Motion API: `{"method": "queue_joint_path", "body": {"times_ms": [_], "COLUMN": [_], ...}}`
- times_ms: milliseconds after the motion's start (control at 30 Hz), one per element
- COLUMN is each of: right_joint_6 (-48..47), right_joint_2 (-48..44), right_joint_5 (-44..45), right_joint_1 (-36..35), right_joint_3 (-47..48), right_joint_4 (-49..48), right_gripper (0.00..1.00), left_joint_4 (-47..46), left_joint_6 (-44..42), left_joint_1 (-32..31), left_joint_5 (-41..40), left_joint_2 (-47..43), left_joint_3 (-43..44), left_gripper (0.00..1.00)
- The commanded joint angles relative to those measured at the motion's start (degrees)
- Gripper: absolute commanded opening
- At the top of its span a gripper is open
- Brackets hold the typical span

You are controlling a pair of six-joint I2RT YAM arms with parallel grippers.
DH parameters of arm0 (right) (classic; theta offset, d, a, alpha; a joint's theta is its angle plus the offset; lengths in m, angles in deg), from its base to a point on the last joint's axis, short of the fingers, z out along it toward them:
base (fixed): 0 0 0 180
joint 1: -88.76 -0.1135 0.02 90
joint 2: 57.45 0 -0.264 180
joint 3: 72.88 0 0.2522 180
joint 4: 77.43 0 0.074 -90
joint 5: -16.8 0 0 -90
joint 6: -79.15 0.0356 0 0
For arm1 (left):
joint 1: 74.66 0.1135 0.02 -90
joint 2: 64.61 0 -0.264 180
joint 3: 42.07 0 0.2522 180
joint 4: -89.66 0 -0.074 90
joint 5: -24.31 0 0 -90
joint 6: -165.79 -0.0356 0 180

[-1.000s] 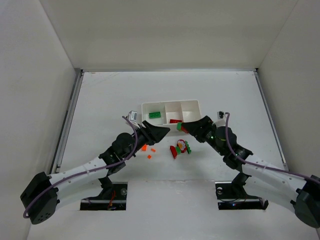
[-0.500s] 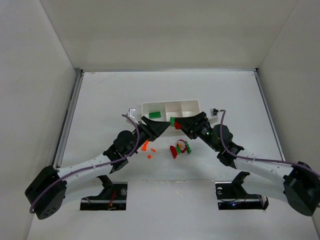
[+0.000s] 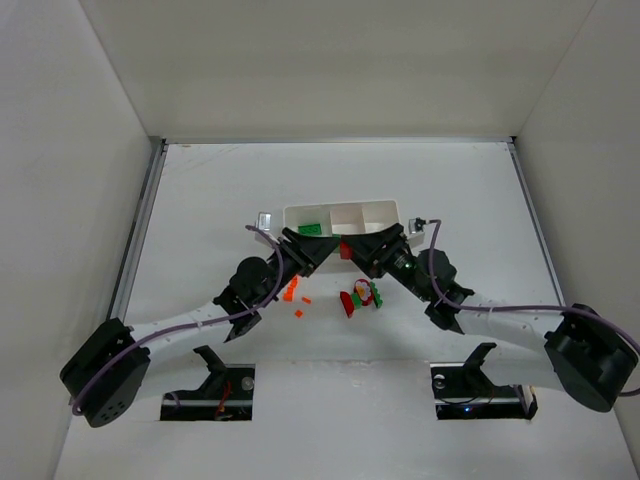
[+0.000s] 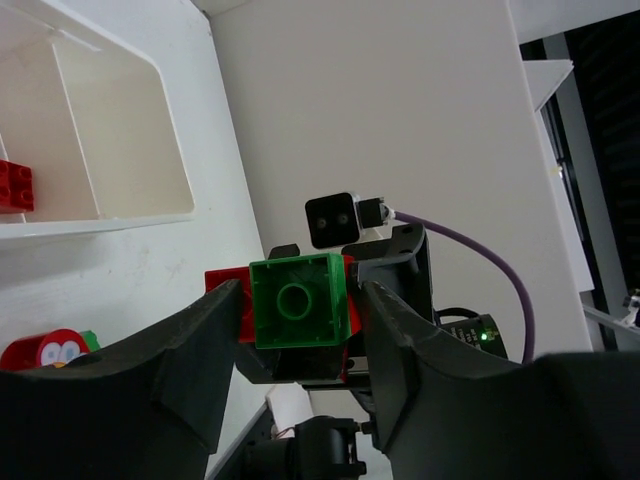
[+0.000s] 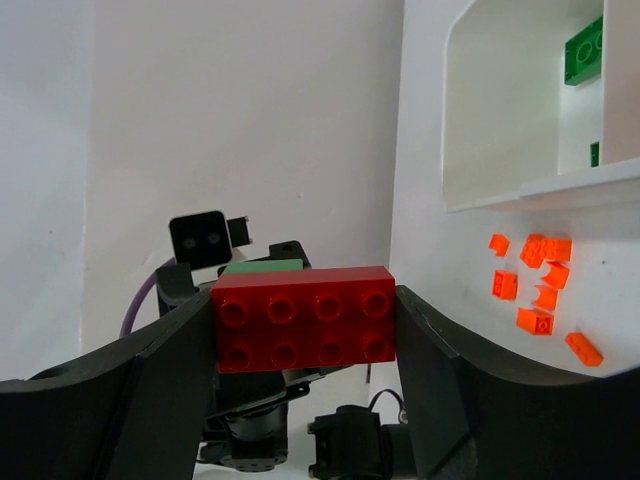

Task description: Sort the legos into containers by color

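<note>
My right gripper (image 3: 352,250) (image 5: 303,325) is shut on a red brick (image 5: 303,318), held by its short ends just in front of the white tray (image 3: 390,207). A green brick (image 4: 298,300) is stuck to the red brick's far face. My left gripper (image 3: 322,248) (image 4: 298,320) faces it with its jaws on either side of the green brick, a thin gap showing on each side. In the tray, a green brick (image 3: 309,229) lies in the left compartment and a red brick (image 4: 14,186) in the middle one. Orange bits (image 3: 291,291) (image 5: 540,285) lie on the table.
A small heap of red and green pieces (image 3: 360,297) with a round printed one (image 4: 50,350) sits on the table under the right arm. Both wrists crowd the tray's front wall (image 5: 500,120). White walls close in the table on three sides.
Both grippers have moved toward each other and up to the tray's front. The left jaws have narrowed around the green brick. The right gripper still holds the red brick.
</note>
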Motion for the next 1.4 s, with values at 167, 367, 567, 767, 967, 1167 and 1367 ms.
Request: {"method": "queue_joint_path", "body": {"times_ms": [167, 367, 567, 767, 967, 1167, 1367], "right_joint_6": [2.26, 2.26, 2.17, 1.65, -2.03, -19.15, -34.90], "right_joint_2": [1.66, 0.88, -1.32, -3.43, -2.39, 4.02, 14.13], "right_joint_5": [-1.14, -1.05, -1.14, -1.58, -2.72, 2.26, 15.63], "right_joint_1": [-0.55, -0.38, 0.76, 1.82, 3.92, 5.87, 4.20], "right_joint_3": [0.66, -0.57, -1.80, -2.42, 0.47, 13.99, 28.94], "right_joint_4": [-8.22, -8.22, -7.34, -5.06, -0.85, 19.42, 37.37], "right_gripper": [0.48, 0.48, 0.48, 0.48, 0.48, 0.48, 0.48], "left_joint_4": [-5.79, -5.17, -3.60, 0.36, 4.57, 9.41, 11.52], "left_joint_6": [1.36, 1.18, 1.10, 0.74, -1.45, -5.41, -7.25], "left_joint_1": [1.22, 2.53, 5.17, 10.52, 14.04, 14.40, 14.40], "left_joint_5": [0.96, 1.23, 2.01, 3.86, 4.65, 2.90, 2.02], "left_joint_2": [-0.65, -1.53, -3.19, -7.15, -9.96, -11.81, -12.69], "left_joint_3": [2.10, 1.30, 0.25, -1.51, -1.95, -1.33, -1.69], "left_gripper": [0.32, 0.20, 0.16, 0.16, 0.16, 0.16, 0.17]}}
